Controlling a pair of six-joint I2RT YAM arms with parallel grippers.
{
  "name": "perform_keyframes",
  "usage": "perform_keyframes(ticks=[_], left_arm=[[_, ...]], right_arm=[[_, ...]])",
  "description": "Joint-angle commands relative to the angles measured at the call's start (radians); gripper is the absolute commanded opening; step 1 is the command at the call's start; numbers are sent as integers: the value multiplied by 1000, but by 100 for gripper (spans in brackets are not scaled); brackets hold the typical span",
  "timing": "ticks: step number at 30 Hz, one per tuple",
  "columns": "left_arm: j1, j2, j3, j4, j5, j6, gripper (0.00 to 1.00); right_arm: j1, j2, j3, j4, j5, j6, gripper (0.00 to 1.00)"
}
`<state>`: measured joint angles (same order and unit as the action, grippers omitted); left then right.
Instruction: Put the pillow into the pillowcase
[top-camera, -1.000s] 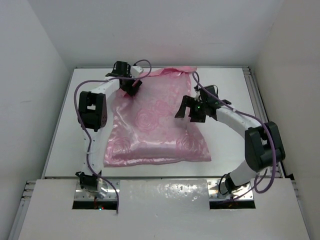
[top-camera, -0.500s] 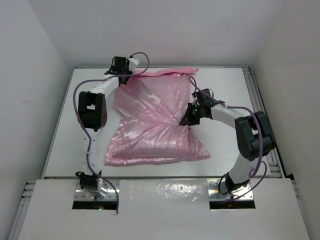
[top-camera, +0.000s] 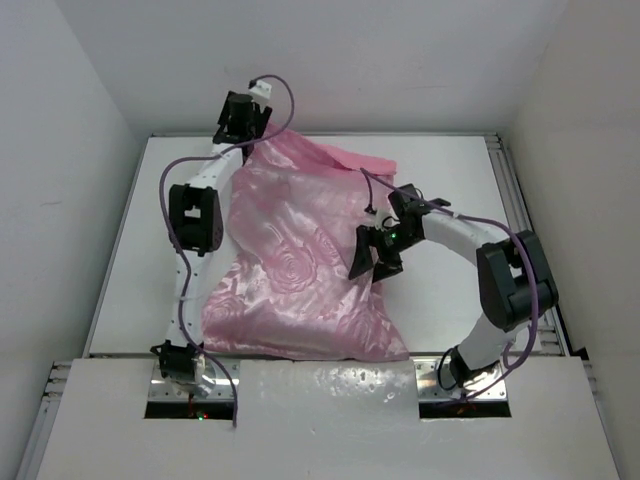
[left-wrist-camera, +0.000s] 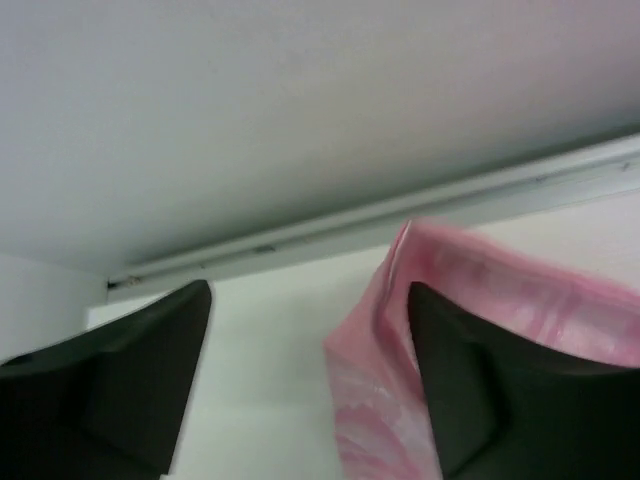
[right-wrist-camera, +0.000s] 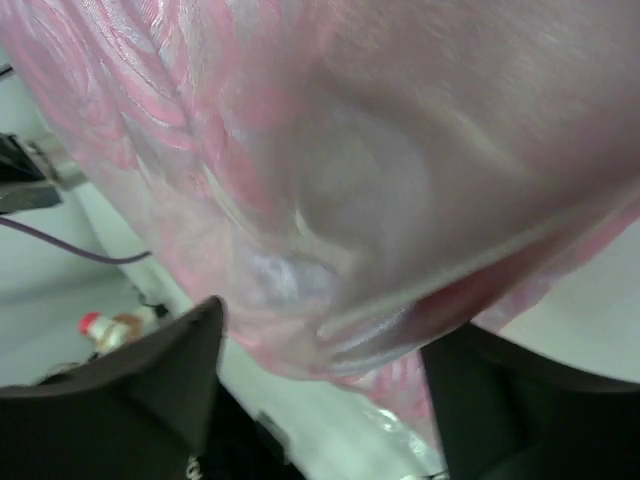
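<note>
The pink satin pillowcase (top-camera: 300, 260) lies bulging along the table's middle, its far end raised toward the back wall. The pillow itself is hidden; no cream fabric shows. My left gripper (top-camera: 243, 120) is high at the back left with its jaws wide apart. In the left wrist view (left-wrist-camera: 310, 295) an edge of the pillowcase (left-wrist-camera: 380, 400) rests against the right finger. My right gripper (top-camera: 372, 257) is at the case's right edge, open. In the right wrist view (right-wrist-camera: 320, 330) the satin (right-wrist-camera: 350, 150) bulges between and above the spread fingers.
The white table (top-camera: 450, 170) is boxed in by white walls on three sides. A metal rail (left-wrist-camera: 400, 205) runs along the back edge. A white ledge (top-camera: 330, 390) covers the near edge between the arm bases. Purple cables (top-camera: 165, 195) loop along both arms.
My left gripper has risen toward the back wall and the case's far end has lifted. The case has slid toward the near edge. My right gripper has moved nearer and its jaws have closed and reopened.
</note>
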<state>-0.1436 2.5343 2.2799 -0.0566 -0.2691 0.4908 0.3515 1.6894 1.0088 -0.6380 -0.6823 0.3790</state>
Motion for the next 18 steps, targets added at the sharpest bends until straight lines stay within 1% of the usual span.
perform_keyframes(ticks=[1, 2, 3, 4, 5, 7, 8, 9, 10, 11, 12, 14, 15, 18], left_arm=[[-10, 96, 30, 12, -50, -20, 82], [-10, 115, 45, 0, -85, -24, 94], [-10, 142, 87, -32, -106, -31, 98], [-7, 149, 96, -48, -145, -31, 100], [-7, 146, 90, -75, -151, -38, 100], [4, 91, 55, -95, -136, -60, 100], [7, 61, 26, -95, -124, -79, 100], [15, 2, -21, -98, -108, -89, 100], [18, -23, -32, -103, -85, -95, 100], [22, -57, -34, -129, -78, -107, 100], [22, -68, -24, -146, -68, -110, 100], [21, -92, -17, -195, -52, -113, 100], [22, -113, -17, -213, -42, -116, 100], [22, -167, -42, -284, -1, -123, 100]], right_arm=[[-54, -34, 107, -5, -53, 12, 80], [-69, -30, 138, -8, -33, 27, 96], [-106, -22, 167, -15, -13, 34, 99], [-123, -20, 233, -29, 16, 50, 99], [-143, -10, 264, -31, 95, 63, 99], [-209, 6, 342, 16, 180, 109, 99], [-229, 16, 368, 40, 226, 165, 94], [-262, 56, 420, 94, 292, 190, 82], [-273, 85, 453, 119, 318, 214, 65], [-285, 149, 486, 142, 376, 263, 29], [-286, 188, 561, 165, 409, 282, 18], [-281, 272, 649, 169, 464, 304, 8], [-275, 358, 737, 163, 501, 304, 0], [-261, 470, 887, 121, 507, 316, 0]])
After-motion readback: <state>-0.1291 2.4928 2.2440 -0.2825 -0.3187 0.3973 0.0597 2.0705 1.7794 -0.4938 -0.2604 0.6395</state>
